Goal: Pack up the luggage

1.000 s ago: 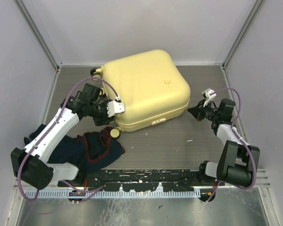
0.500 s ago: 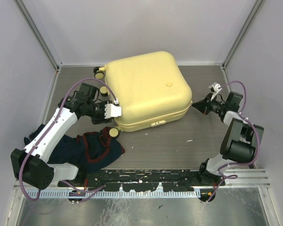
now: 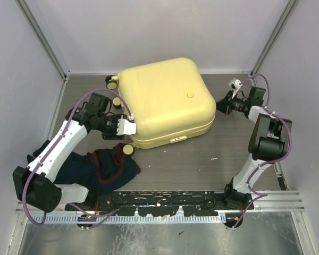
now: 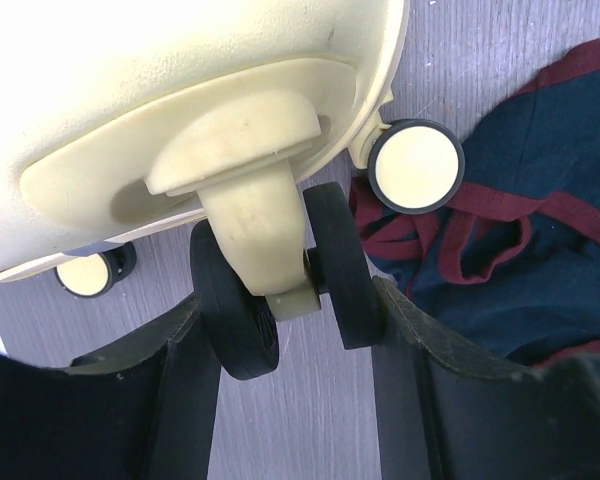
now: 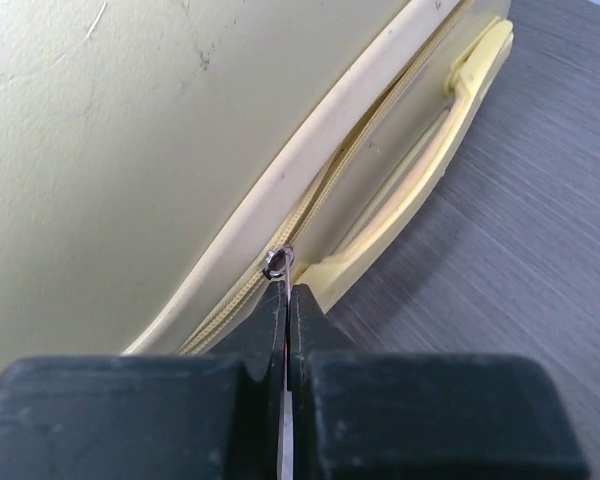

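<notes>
The luggage (image 3: 162, 101) is a pale yellow hard-shell suitcase lying shut in the middle of the table. My left gripper (image 3: 125, 126) is at its near-left corner. In the left wrist view this gripper (image 4: 288, 295) is shut on a black twin wheel (image 4: 338, 265), one finger pressed against each side. My right gripper (image 3: 219, 104) is at the suitcase's right edge. Its fingers (image 5: 285, 290) are shut on the metal zipper pull (image 5: 279, 262), beside the yellow handle (image 5: 420, 195).
A navy garment with maroon trim (image 3: 103, 167) lies in a heap at the near left, just by the held wheel (image 4: 525, 240). Other wheels with cream caps (image 3: 129, 150) (image 3: 111, 82) stick out on the suitcase's left side. Walls enclose the table on three sides.
The right gripper has travelled away from me along the suitcase's right edge with the zipper pull. The suitcase turned slightly early on. The left arm has barely moved.
</notes>
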### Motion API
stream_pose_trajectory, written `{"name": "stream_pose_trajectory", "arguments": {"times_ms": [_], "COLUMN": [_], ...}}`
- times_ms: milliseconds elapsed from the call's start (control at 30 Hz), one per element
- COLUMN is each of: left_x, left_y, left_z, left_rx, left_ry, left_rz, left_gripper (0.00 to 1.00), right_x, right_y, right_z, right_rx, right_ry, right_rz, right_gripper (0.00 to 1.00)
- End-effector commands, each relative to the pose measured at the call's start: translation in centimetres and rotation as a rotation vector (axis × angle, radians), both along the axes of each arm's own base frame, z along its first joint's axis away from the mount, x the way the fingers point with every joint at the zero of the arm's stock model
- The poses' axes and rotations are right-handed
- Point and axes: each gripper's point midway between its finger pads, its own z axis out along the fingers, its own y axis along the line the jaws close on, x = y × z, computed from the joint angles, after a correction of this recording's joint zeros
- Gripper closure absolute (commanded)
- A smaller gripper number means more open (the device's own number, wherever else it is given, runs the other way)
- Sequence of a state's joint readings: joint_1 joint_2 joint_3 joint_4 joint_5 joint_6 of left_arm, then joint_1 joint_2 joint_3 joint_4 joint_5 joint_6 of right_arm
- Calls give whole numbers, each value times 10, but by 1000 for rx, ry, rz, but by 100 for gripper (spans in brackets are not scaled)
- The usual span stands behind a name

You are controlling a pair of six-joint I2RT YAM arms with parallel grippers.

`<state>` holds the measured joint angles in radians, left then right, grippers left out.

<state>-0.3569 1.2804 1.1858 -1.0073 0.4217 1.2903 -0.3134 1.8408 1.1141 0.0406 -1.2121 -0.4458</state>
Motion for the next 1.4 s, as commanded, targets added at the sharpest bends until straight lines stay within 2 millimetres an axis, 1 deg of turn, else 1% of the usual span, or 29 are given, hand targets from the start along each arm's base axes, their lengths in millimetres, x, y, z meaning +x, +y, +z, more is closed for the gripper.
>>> {"name": "stream_pose_trajectory", "arguments": {"times_ms": [0,67,100,133,167,233,300,333,400,467,567,633,700,733,767,800,833,867,1000,1100,1233,1367], "left_x": [-32,-33,-37,-44,-51,-60,-70,-77,-87,-89,-71,-48,-17,-1,15,29,44,54,85,104,121,133], "left_y": [29,22,19,18,16,15,15,14,10,7,7,7,11,15,19,22,26,28,24,18,-2,-33], "left_z": [-16,-2,5,12,15,21,28,35,51,65,74,79,89,90,89,90,84,80,65,56,44,34], "left_rx": [146,87,54,24,-2,-44,-74,-96,-156,-212,-300,-387,-501,-538,-560,-582,-584,-586,-611,-621,-594,-566], "left_ry": [130,139,145,150,156,156,149,154,177,201,276,350,423,463,503,523,547,563,620,649,649,661], "left_rz": [-37,34,54,62,69,104,122,128,169,257,473,610,738,810,870,912,965,999,1060,1054,990,905], "left_gripper": [99,85,71,64,51,38,29,22,1,2,1,5,11,18,20,23,24,25,33,41,45,51], "right_x": [31,18,12,8,3,-3,-7,-8,-11,-12,-15,-17,-20,-22,-24,-26,-28,-31,-45,-58,-73,-89], "right_y": [-14,-3,2,5,7,9,10,11,13,17,23,27,31,33,35,38,40,42,52,59,65,70], "right_z": [26,18,17,13,12,6,2,1,0,-2,-2,-3,-5,-6,-7,-7,-8,-8,-8,-8,-4,2], "right_rx": [-175,-177,-181,-180,-181,-179,-181,-182,-183,-181,-181,-184,-192,-194,-195,-195,-195,-195,-194,-191,-181,-171], "right_ry": [-204,-191,-195,-189,-187,-170,-158,-155,-151,-146,-148,-146,-142,-138,-133,-133,-131,-132,-131,-129,-126,-125], "right_rz": [-13,23,34,41,47,49,54,55,58,65,81,93,116,124,131,139,144,149,171,182,187,186], "right_gripper": [99,99,99,99,99,99,99,99,99,99,99,99,99,99,99,99,99,99,99,99,99,100]}}
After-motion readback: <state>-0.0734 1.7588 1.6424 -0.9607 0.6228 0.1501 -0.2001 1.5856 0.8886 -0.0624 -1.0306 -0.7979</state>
